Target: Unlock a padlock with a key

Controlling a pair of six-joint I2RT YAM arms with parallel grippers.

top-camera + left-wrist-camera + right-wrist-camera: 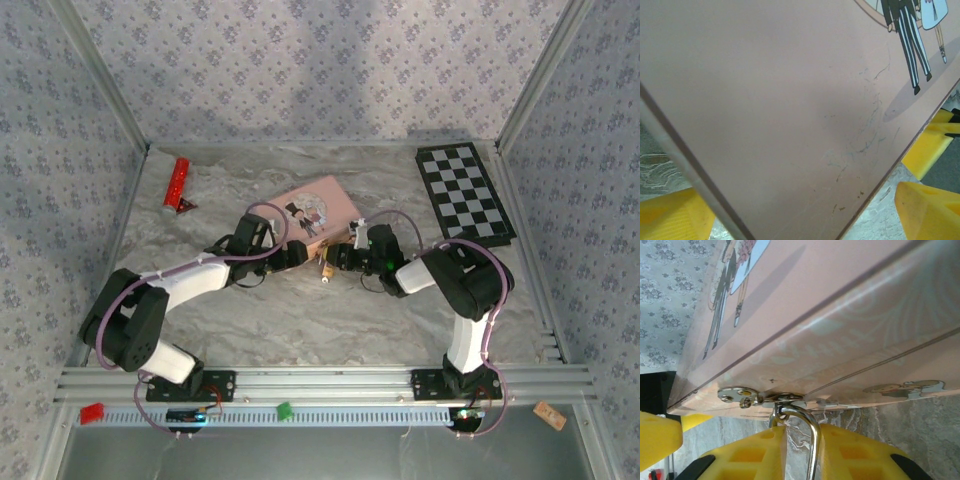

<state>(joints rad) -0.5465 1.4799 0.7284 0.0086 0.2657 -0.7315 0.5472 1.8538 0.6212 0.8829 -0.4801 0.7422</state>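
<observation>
Right gripper (802, 435): the two yellow fingers stand part open around the thin silvery shackle of the tiny brass-gold padlock (815, 440), not yet pinching it between them. The padlock's body is hidden below the fingers in the right wrist view. In the top view it is a small brass-gold shape just beside the fingertips. The shackle passes through the silvery hasp (747, 396) on the front wall of the pink rectangular picture tin (850, 310), whose far end is cut off by the frame. A further yellow pad (655, 440) sits at the left margin, also cut off. Left gripper (797, 195): jaws spread wide, one yellow finger on either side of a corner of the tin's lid. Whether either finger touches the tin cannot be told, as the lid covers most of that view. Both grippers meet at the tin's near edge, near the middle of the grey marbled table (300, 320). Open surface lies between the tin and the metal rail (320, 382) at the near edge. A black-and-white chequered board (465, 190) lies well apart at the far right. A red bar (178, 185) lies well apart at the far left, near the patterned wall.
</observation>
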